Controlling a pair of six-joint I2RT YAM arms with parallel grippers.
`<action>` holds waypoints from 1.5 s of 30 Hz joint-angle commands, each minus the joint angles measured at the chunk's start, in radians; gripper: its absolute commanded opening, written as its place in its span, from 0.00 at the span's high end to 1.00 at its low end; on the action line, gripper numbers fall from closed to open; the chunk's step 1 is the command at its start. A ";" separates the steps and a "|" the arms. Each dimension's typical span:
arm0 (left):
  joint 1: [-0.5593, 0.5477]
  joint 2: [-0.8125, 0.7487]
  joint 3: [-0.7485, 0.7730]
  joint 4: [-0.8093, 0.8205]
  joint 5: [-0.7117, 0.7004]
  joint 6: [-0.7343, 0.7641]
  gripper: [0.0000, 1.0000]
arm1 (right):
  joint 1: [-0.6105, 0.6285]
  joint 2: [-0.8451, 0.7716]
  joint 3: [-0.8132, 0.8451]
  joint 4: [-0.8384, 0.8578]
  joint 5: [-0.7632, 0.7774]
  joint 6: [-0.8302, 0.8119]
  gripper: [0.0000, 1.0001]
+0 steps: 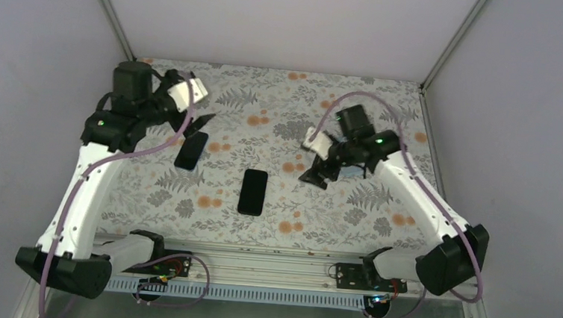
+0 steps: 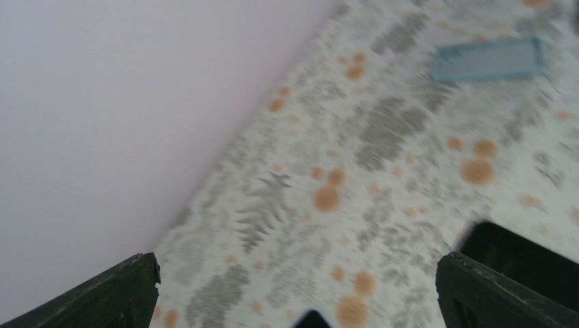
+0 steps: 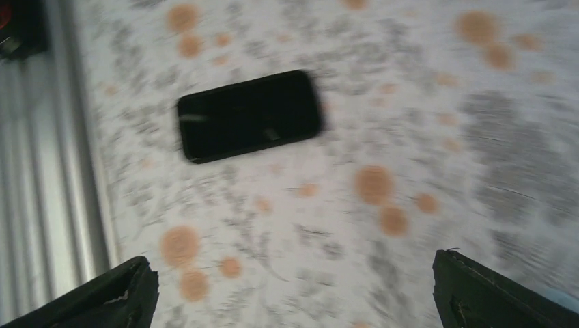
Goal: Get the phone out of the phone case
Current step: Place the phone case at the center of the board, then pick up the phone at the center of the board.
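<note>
Phone [image 1: 253, 192]: black and glossy, lying flat on the table near its centre with the long side pointing away from the arm bases. Nothing touches it. In the right wrist view it is blurred and sits close to the rail.
Phone case [image 2: 488, 58]: a pale blue rectangle with a raised rim, lying flat on the table on the right arm's side. No phone is in it, and it lies apart from the phone. From above it is mostly hidden beneath the right wrist.
Dark slab [image 1: 191, 150]: phone-shaped, flat on the table just beside the left gripper's fingertips. Whether it is a second phone or a case cannot be told.
Left gripper [image 2: 295, 266]: jaws spread wide with nothing between them, raised above the table at the far left and tilted toward the wall.
Right gripper [image 3: 293, 273]: jaws spread wide and empty, hovering over the table to the right of the phone.
Table [image 1: 268, 98]: covered with a pale cloth printed with grey leaves and orange dots.
Rail [image 1: 256, 258]: a metal strip along the near edge that carries both arm bases.
Walls [image 1: 288, 17]: plain white on three sides.
</note>
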 commanded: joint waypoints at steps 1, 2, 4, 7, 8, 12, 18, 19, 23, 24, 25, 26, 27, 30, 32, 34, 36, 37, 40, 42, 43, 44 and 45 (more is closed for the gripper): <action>0.063 -0.042 0.025 0.108 -0.060 -0.182 0.00 | 0.194 0.066 -0.060 0.014 -0.044 -0.046 0.00; 0.068 -0.053 0.017 0.146 -0.106 -0.215 0.00 | 0.236 0.097 -0.065 0.037 -0.030 -0.035 0.04; 0.071 -0.069 -0.006 0.210 -0.183 -0.257 0.00 | 0.326 0.182 -0.047 0.055 -0.006 -0.024 0.26; 0.074 -0.095 -0.054 0.297 -0.273 -0.290 0.00 | 0.429 0.368 0.034 0.067 0.013 0.004 0.81; 0.074 -0.102 -0.067 0.315 -0.295 -0.296 0.00 | 0.471 0.428 0.081 0.077 0.030 0.018 0.94; 0.076 -0.112 -0.101 0.349 -0.360 -0.315 0.00 | 0.592 0.601 0.183 0.142 0.119 0.042 0.96; 0.079 -0.142 -0.165 0.383 -0.430 -0.317 0.00 | 0.664 0.786 0.333 0.161 0.203 0.036 0.96; 0.079 -0.149 -0.175 0.389 -0.437 -0.314 0.00 | 0.666 0.809 0.347 0.165 0.213 0.037 0.96; 0.081 -0.175 -0.217 0.407 -0.448 -0.302 0.00 | 0.666 0.856 0.363 0.189 0.263 0.040 0.96; 0.081 -0.177 -0.225 0.414 -0.450 -0.301 0.00 | 0.665 0.860 0.359 0.204 0.285 0.044 0.96; 0.081 -0.178 -0.234 0.419 -0.451 -0.299 0.00 | 0.661 0.859 0.354 0.225 0.307 0.052 0.96; 0.081 -0.178 -0.242 0.424 -0.454 -0.298 0.00 | 0.654 0.857 0.350 0.252 0.320 0.059 0.96; 0.080 -0.176 -0.249 0.432 -0.456 -0.299 0.00 | 0.644 0.858 0.350 0.272 0.328 0.068 0.96; 0.082 -0.168 -0.258 0.444 -0.459 -0.308 0.00 | 0.610 0.874 0.381 0.282 0.349 0.093 0.96; 0.082 -0.167 -0.260 0.444 -0.453 -0.314 0.00 | 0.588 0.885 0.398 0.274 0.364 0.100 0.96; 0.082 -0.170 -0.265 0.444 -0.449 -0.313 0.00 | 0.564 0.889 0.401 0.264 0.378 0.099 0.96; 0.084 -0.173 -0.273 0.444 -0.449 -0.308 0.00 | 0.537 0.886 0.394 0.257 0.390 0.094 0.96; 0.084 -0.175 -0.278 0.443 -0.448 -0.305 0.00 | 0.522 0.882 0.389 0.253 0.394 0.091 0.96; 0.085 -0.189 -0.289 0.440 -0.427 -0.301 0.00 | 0.471 0.870 0.376 0.229 0.369 0.080 0.96; 0.085 -0.190 -0.289 0.437 -0.419 -0.303 0.00 | 0.449 0.859 0.354 0.218 0.374 0.075 0.96; 0.085 -0.190 -0.287 0.435 -0.419 -0.303 0.00 | 0.442 0.851 0.338 0.212 0.378 0.071 0.96; 0.085 -0.189 -0.285 0.433 -0.420 -0.304 0.00 | 0.433 0.838 0.311 0.208 0.379 0.067 0.96; 0.085 -0.188 -0.285 0.433 -0.419 -0.305 0.00 | 0.425 0.823 0.289 0.207 0.378 0.062 0.96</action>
